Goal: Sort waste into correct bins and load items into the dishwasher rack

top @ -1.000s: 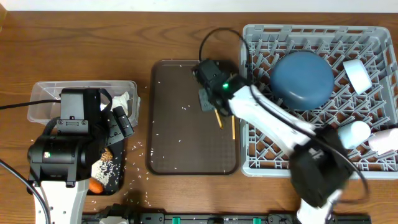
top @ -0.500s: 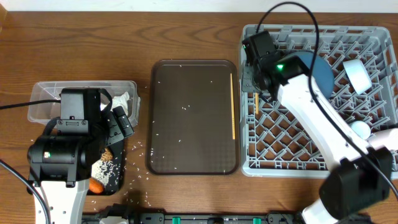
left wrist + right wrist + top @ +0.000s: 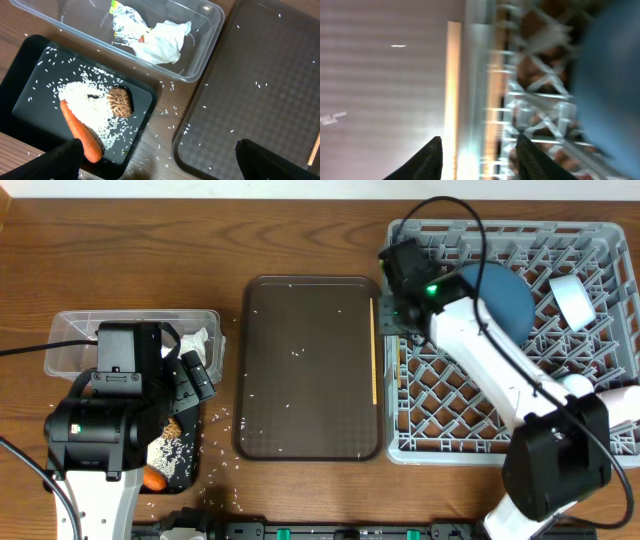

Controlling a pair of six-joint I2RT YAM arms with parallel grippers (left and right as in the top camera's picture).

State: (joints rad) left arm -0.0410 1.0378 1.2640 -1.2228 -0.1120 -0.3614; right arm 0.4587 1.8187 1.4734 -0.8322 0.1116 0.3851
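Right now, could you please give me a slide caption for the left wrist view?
Carrot, rice and a brown food piece in the black tray; crumpled paper and wrapper in the clear tub.

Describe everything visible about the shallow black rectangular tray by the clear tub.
The shallow black rectangular tray looks like matte plastic with a low raised rim. It lies flat on the wooden table, close beside the clear plastic tub. Inside are a heap of white rice, an orange carrot and a small brown food piece. More rice is scattered around it.

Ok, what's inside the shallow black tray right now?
White rice, an orange carrot and a brown food piece lie in the black tray. Its lower edge is covered by the left jaws.
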